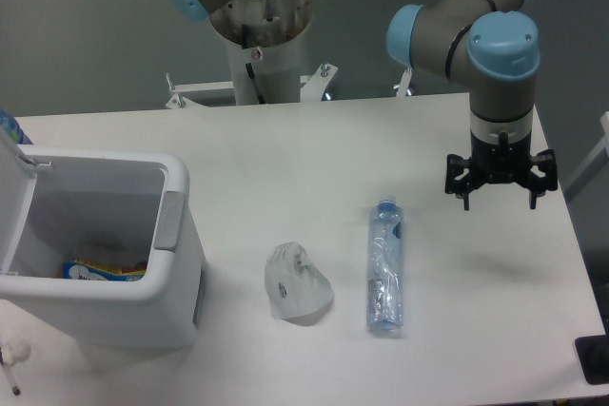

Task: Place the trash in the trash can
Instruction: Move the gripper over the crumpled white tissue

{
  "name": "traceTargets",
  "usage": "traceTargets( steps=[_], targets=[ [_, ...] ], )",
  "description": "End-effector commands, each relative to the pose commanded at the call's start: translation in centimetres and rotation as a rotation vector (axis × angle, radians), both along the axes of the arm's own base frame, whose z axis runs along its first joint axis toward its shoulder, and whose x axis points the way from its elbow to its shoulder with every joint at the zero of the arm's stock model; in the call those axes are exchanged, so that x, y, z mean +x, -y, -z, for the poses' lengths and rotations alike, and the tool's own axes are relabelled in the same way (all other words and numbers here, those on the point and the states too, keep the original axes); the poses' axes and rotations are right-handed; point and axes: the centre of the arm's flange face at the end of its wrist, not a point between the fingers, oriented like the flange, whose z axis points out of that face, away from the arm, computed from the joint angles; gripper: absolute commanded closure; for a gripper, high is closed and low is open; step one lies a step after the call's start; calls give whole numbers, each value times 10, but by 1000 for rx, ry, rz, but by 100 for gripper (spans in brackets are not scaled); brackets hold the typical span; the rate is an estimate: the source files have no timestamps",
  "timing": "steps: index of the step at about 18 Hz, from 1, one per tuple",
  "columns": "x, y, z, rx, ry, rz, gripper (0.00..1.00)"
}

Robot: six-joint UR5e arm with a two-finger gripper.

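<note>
White table filled most of the view, with a grey floor behind it and the robot's white pedestal base standing at the far edge. At the left, a large white boxy plastic trash can with rounded corners sat on the table, its hinged white lid swung up and open at the left side, and a grey latch showing on its right wall. Inside the can, something with blue and yellow print lay at the bottom. A whitish translucent crumpled plastic wad rested on the table just to the right of the can, apart from it. Near the wad on its right lay a slim clear plastic bottle on its side, its blue cap pointing toward the far edge. The grey and light-blue arm reached down at the right, and its black end effector hung above the table to the right of the bottle, fingers spread apart and gripping nothing, clear of both pieces of trash.
</note>
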Motion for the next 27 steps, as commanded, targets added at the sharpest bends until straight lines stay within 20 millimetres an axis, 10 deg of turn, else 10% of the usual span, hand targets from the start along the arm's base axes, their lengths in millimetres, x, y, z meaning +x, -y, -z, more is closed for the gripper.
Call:
traceTargets(
  steps=[10, 27],
  targets=[
    [29, -26, 18, 5, 7, 56, 0],
    [223, -150, 67, 101, 224, 105, 0]
  ],
)
